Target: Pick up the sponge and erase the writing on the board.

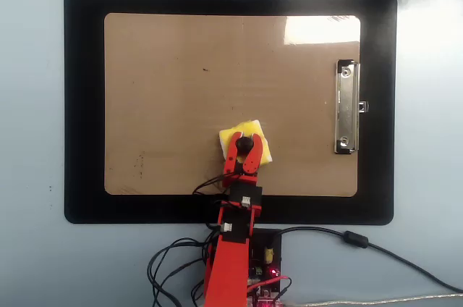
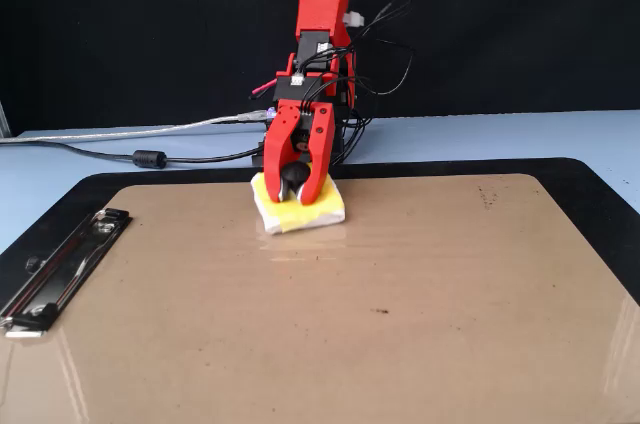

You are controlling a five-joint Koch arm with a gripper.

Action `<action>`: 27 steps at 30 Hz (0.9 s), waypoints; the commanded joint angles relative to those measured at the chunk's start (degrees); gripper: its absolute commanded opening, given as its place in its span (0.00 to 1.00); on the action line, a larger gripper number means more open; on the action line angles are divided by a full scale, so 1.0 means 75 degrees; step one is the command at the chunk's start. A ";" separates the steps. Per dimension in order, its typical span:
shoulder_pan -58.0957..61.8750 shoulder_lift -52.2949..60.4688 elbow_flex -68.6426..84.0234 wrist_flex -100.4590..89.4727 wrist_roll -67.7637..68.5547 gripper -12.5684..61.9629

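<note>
On the board, fingers clamp the sponge's knob.

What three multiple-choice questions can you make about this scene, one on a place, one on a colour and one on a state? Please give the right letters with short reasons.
1. In the overhead view, where does the sponge lie on the board?
A. near the bottom edge, a bit right of the middle
B. in the top left corner
C. under the metal clip

2. What colour is the top of the sponge?
A. blue
B. yellow
C. green

3. What is the gripper doing?
A. hanging open above the mat
B. shut on the sponge's black knob
C. shut on the metal clip

Answers:
1 A: the sponge sits low on the board, close to the arm's base.
2 B: yellow shows around the jaws in both views.
3 B: the red jaws close around the knob, and the sponge rests on the board.
</note>
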 commanded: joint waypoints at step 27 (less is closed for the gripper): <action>-0.3023 -0.4453 -0.5051 0.0785 -0.1629 0.06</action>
